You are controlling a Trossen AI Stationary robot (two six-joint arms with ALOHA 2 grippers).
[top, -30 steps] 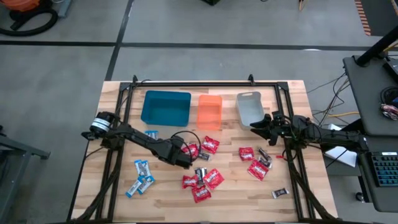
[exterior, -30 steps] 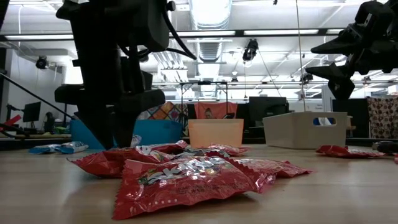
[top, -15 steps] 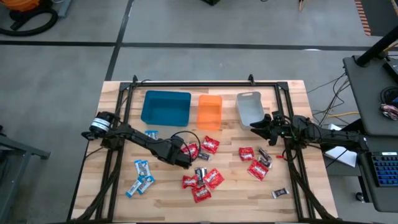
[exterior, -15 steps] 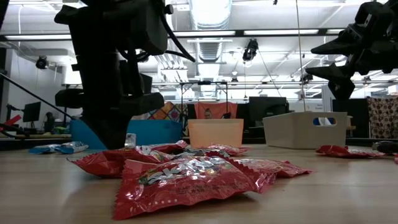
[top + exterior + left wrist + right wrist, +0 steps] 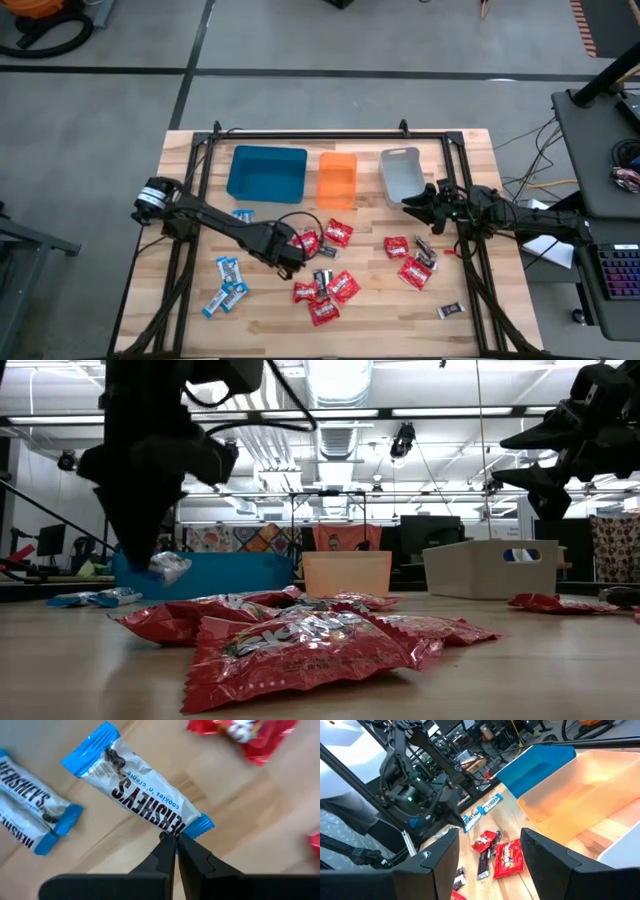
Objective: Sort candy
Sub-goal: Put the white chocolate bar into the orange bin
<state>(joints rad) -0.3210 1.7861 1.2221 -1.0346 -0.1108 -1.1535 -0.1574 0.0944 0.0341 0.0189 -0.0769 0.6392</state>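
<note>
My left gripper [image 5: 291,256] points down over the table's middle, left of the red pile, shut on a blue-and-white candy [image 5: 138,793]. In the low view that candy [image 5: 168,567] hangs under the gripper [image 5: 143,548]. Red candy [image 5: 322,296], dark candy [image 5: 324,277] and more blue-and-white candy [image 5: 228,284] lie flat on the wood. My right gripper [image 5: 414,200] hovers open and level at the right, near the grey tray [image 5: 400,172], touching nothing. My left gripper pinches the candy's wrapper between its two fingertips [image 5: 165,845], on one long edge close to a blue crimped end [image 5: 196,826]. The fingers come from above, pointing down. The candy is lifted clear of the table and juts out sideways from the fingertips.
A blue tray [image 5: 267,173], an orange tray [image 5: 337,178] and the grey tray stand in a row at the far edge. More red candy [image 5: 411,267] and a dark piece [image 5: 450,311] lie to the right. Black frame rails [image 5: 190,230] run along the table's sides.
My left gripper has shut on the blue-and-white candy, then risen and rolled a little. The candy, which lay on the wood, now hangs clear of the table under the fingertips.
</note>
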